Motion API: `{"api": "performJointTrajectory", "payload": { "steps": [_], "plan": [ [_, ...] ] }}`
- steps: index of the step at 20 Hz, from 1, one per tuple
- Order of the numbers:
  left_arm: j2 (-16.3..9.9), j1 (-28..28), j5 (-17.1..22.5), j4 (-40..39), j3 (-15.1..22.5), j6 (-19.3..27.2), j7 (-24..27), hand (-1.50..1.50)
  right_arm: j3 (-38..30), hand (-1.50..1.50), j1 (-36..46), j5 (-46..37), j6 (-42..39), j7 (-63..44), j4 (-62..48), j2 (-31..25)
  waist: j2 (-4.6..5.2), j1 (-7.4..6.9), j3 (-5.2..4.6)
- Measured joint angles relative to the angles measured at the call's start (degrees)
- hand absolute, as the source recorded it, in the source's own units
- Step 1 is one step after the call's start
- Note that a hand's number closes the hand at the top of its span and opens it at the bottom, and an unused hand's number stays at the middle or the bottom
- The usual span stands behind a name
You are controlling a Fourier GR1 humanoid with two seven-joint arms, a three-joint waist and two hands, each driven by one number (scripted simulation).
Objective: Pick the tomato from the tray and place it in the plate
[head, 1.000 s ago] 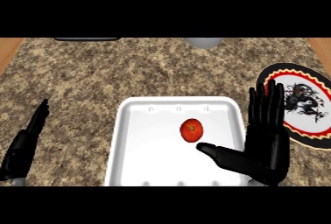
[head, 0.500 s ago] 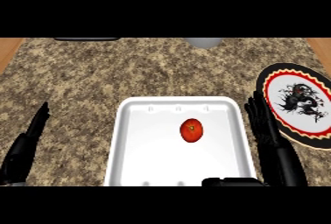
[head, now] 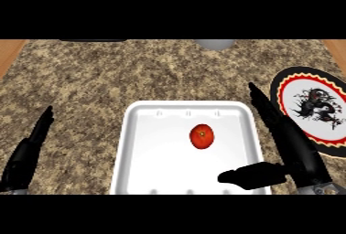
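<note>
On the white tray (head: 138,151) sits the tomato (head: 202,136), untouched. Our right hand (head: 287,137) waits beside it, fingers straight, holding nothing. Our left hand (head: 27,153) rests open too.

A speckled brown granite counter (head: 135,77) is filling the view. Wooden strips (head: 10,52) are showing at both top corners.
</note>
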State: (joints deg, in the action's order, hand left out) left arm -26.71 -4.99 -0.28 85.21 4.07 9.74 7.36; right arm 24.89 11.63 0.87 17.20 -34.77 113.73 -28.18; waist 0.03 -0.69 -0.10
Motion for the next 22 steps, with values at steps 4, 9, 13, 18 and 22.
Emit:
{"api": "performJointTrajectory", "payload": {
  "steps": [4,9,13,18,22],
  "plan": [
    [0.76,0.09,-0.88,-0.20,-0.27,0.07,-0.09,0.00,0.50,-1.50,5.42,1.18,-5.49,-5.42,-4.09,0.56,0.02,-0.01,0.04],
    [1.79,1.29,-1.62,-1.87,-0.64,-0.49,0.60,0.00,1.74,-1.50,10.16,1.66,-12.45,-7.02,-11.90,2.01,0.08,-0.02,0.07],
    [2.00,1.04,-1.95,-1.88,-1.49,-1.11,0.95,0.00,2.84,-1.50,10.73,1.13,-18.26,-6.26,-15.60,1.94,0.04,0.14,0.09],
    [2.50,0.47,-2.59,-1.63,-3.13,-2.51,0.79,0.00,1.22,-1.50,11.95,-0.38,-24.66,-3.84,-21.26,4.29,0.01,0.26,0.10],
    [3.88,1.16,-3.99,-1.54,-3.85,-3.07,-0.02,0.00,0.14,-1.50,10.93,-2.76,-28.21,-2.33,-23.27,6.91,-0.01,0.42,0.10]
  ]
}}
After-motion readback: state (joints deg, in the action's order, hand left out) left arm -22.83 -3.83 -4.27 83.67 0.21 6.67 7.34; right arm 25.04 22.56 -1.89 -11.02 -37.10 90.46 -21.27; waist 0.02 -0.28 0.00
